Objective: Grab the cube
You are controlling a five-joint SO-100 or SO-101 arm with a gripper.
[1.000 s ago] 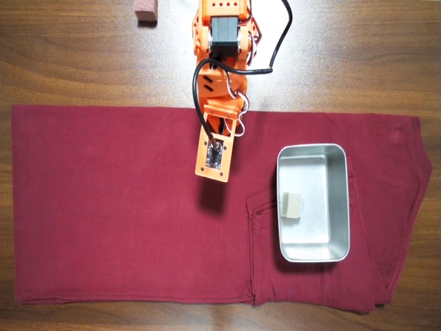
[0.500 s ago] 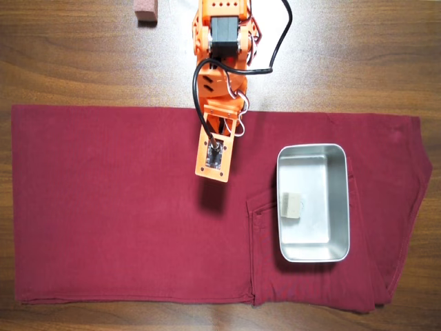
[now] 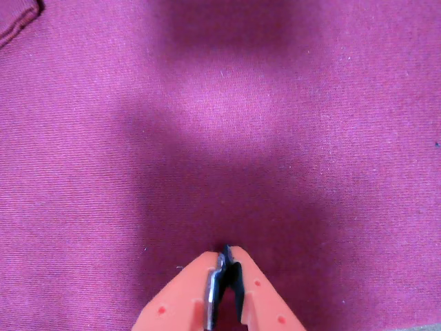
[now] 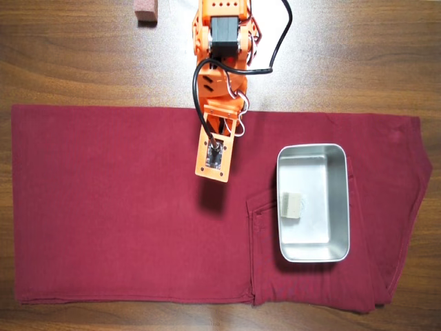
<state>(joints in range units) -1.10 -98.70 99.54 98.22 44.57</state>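
Observation:
The small pale beige-grey cube (image 4: 291, 205) lies inside the metal tray (image 4: 340, 207), near its left wall, in the overhead view. It does not show in the wrist view. My orange gripper (image 3: 226, 252) is shut and empty, its fingertips meeting over bare dark red cloth (image 3: 220, 138). In the overhead view the arm (image 4: 215, 145) reaches down from the top centre and its wrist hides the fingertips. The arm's end is to the left of the tray and a little above it in that view.
The dark red cloth (image 4: 117, 207), a pair of trousers, covers most of the wooden table (image 4: 69, 48). A reddish-brown block (image 4: 146, 10) sits at the table's top edge, left of the arm's base. A cloth seam shows at the wrist view's top left (image 3: 17, 24).

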